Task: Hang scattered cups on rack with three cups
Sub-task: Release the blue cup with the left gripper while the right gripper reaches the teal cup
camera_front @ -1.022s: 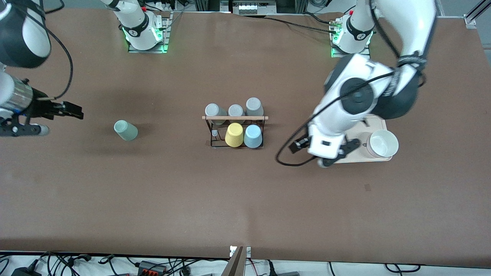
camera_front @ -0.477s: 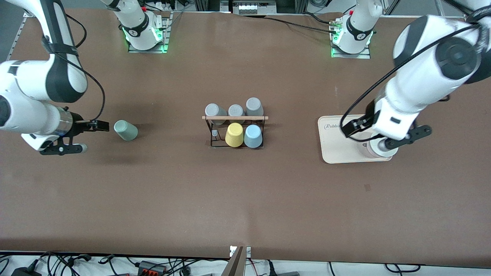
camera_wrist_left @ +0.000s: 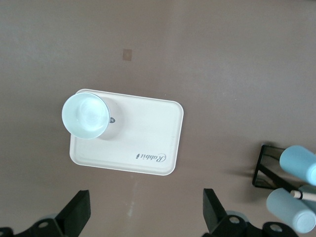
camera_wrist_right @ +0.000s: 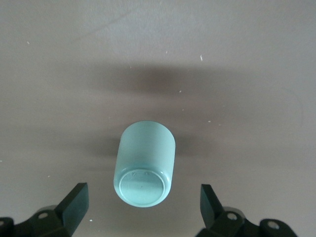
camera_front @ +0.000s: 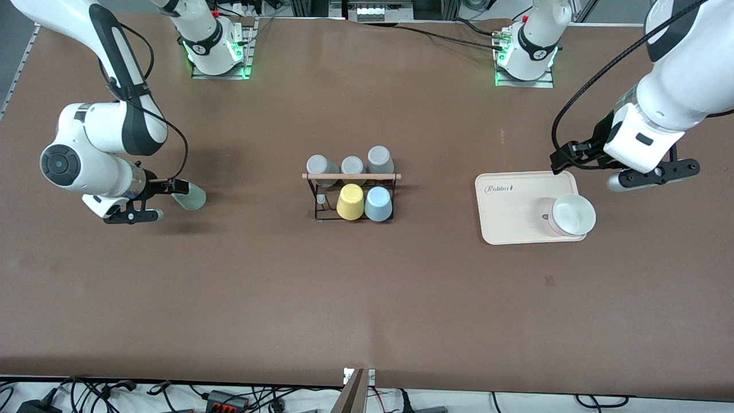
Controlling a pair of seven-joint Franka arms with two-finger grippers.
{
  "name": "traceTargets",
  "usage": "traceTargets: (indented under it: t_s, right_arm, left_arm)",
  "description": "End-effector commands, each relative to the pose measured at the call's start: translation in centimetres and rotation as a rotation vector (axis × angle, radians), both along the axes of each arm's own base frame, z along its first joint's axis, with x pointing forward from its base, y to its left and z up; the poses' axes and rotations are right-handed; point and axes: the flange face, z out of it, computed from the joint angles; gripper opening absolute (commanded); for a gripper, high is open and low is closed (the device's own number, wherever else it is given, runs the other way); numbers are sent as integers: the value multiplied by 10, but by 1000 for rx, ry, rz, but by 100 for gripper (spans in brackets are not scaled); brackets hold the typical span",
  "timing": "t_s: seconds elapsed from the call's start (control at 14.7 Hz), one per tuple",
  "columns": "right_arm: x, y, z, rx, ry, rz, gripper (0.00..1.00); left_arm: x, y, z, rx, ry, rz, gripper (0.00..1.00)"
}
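A pale mint green cup (camera_front: 193,198) (camera_wrist_right: 144,170) lies on its side toward the right arm's end of the table. My right gripper (camera_front: 176,187) (camera_wrist_right: 143,200) is open above the cup, not yet down around it. The black wire rack (camera_front: 321,213) (camera_wrist_left: 261,168) with a wooden rod (camera_front: 351,176) stands mid-table. It carries a light blue cup (camera_front: 378,203), a yellow cup (camera_front: 350,202) and three grey cups (camera_front: 352,166). My left gripper (camera_front: 569,155) (camera_wrist_left: 145,210) hangs open over bare table beside the tray, holding nothing.
A cream tray (camera_front: 510,215) (camera_wrist_left: 148,140) lies toward the left arm's end. A whitish cup (camera_front: 572,215) (camera_wrist_left: 85,116) stands mouth up on it. A small dark mark (camera_front: 549,280) is on the table nearer the front camera.
My right gripper has come down toward the mint cup. My left arm has swung away from over the tray, uncovering the whitish cup.
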Motion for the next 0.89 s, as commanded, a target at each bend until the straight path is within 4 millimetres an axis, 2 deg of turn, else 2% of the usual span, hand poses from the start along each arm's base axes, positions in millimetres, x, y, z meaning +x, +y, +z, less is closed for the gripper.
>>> traceTargets:
  t_s: [0.0, 0.07, 0.34, 0.48, 0.54, 0.68, 0.82]
  right_arm:
    - [-3, 1, -13, -4, -6, -3, 100]
    - [-4, 2, -21, -3, 8, -3, 100]
    - [-7, 0, -40, -2, 40, -17, 100]
    - [-7, 1, -43, -2, 45, -18, 100]
    - [-8, 1, -44, -2, 46, -19, 100]
    - [-10, 2, -49, -2, 55, -16, 100]
    - [-11, 2, -55, -2, 66, -18, 100]
  left_arm:
    - [-13, 13, 12, -5, -5, -76, 100]
    - [-12, 29, 15, -6, -9, -90, 100]
    - [-20, 68, 28, -3, -4, -169, 100]
    - [-25, 79, 33, 0, -6, -180, 100]
    - [-30, 93, 41, 1, -11, -178, 100]
    - [-34, 104, 48, -2, -20, -181, 100]
    - [-36, 108, 50, -2, -21, -183, 100]
